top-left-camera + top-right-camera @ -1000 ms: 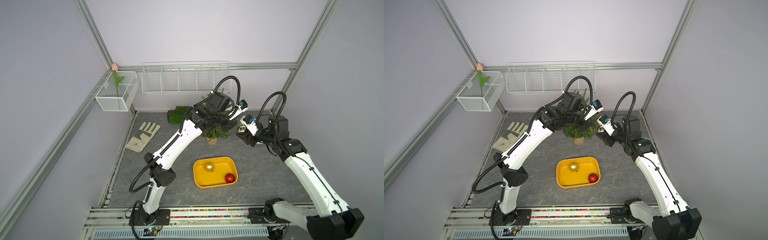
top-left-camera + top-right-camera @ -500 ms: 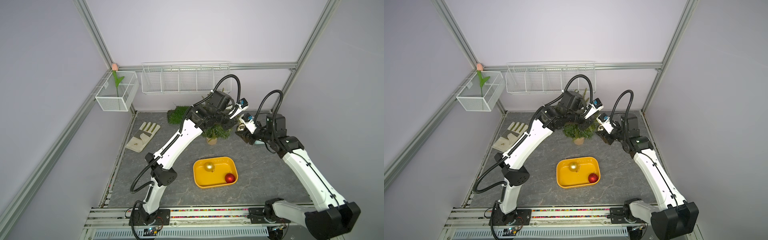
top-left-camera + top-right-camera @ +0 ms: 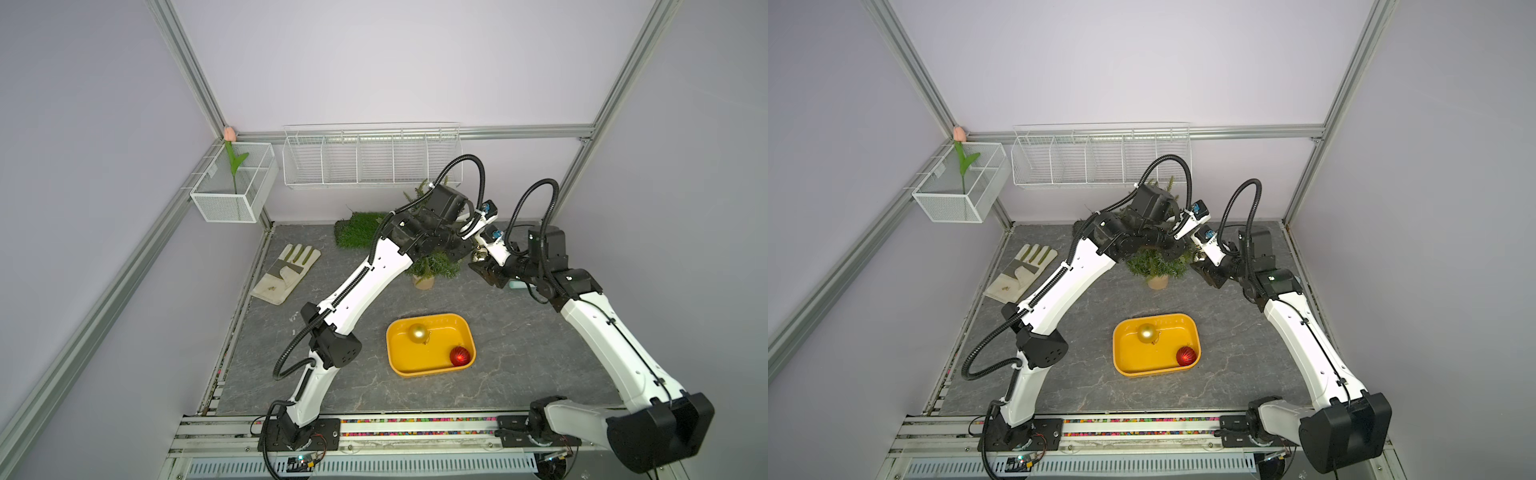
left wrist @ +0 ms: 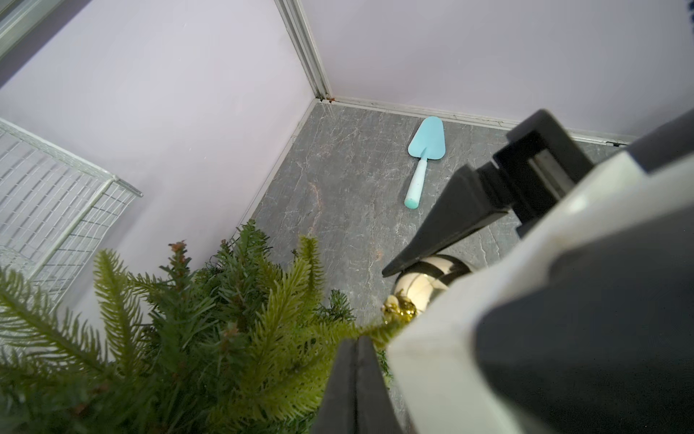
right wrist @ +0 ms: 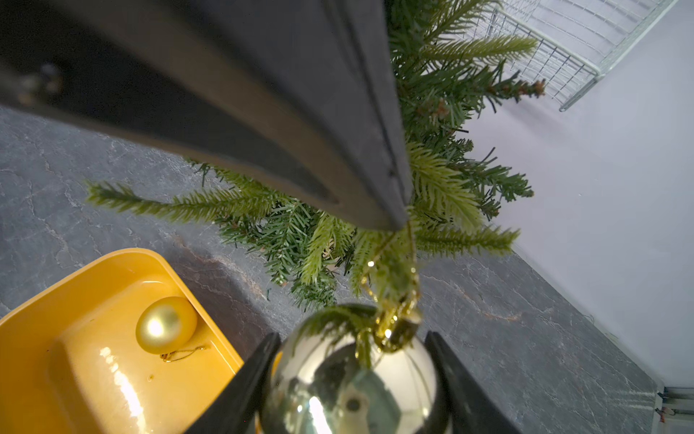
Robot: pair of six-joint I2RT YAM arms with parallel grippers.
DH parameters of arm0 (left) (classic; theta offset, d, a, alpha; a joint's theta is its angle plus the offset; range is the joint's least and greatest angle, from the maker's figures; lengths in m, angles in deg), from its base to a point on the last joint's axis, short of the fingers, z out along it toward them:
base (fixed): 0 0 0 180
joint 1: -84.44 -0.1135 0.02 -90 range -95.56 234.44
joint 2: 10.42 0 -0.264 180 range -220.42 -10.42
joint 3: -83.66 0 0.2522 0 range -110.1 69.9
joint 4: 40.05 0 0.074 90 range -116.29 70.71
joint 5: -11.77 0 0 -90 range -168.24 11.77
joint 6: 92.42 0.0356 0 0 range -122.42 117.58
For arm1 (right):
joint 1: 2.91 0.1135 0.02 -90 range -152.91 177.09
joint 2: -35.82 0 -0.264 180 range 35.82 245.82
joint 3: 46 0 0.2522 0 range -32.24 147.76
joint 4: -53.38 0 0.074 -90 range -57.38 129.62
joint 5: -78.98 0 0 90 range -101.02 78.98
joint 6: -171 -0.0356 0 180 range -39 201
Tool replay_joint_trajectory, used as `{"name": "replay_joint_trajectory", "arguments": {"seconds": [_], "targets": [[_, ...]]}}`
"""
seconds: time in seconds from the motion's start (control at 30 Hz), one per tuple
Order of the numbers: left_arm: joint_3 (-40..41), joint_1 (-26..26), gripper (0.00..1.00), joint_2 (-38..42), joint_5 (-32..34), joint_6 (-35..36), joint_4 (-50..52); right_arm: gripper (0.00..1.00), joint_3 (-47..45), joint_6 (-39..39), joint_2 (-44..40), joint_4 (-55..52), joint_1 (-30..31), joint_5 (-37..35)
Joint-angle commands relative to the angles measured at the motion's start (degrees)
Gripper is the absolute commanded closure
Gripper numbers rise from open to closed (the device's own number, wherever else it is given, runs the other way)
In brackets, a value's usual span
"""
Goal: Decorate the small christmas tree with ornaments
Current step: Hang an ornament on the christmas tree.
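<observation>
The small christmas tree stands behind the yellow tray. My right gripper is shut on the shiny gold ornament at the tree's right side, one jaw on each side of the ball. My left gripper is shut, its fingers just above that ball. The ornament's gold string runs up to their tip over a branch. In the tray lie a matte gold ornament and a ribbed red ornament.
A work glove lies at the left and a green grass mat at the back. A wire rack and a wire basket holding a pink tulip hang on the walls. A teal trowel lies near the back right corner.
My right gripper has edged left toward the tree with the shiny gold ornament. The left gripper has hardly moved.
</observation>
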Motion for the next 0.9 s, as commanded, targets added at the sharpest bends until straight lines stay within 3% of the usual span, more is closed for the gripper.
{"name": "replay_joint_trajectory", "arguments": {"seconds": [0.0,0.87], "targets": [[-2.39,-0.21,1.00,-1.00,0.54,-0.61,2.00,0.93,1.05,0.18,0.45,0.70,-0.49,0.57],[-2.74,-3.97,1.00,-3.21,1.00,-6.48,2.22,0.94,2.46,-0.52,2.18,2.73,-0.48,2.76]]}}
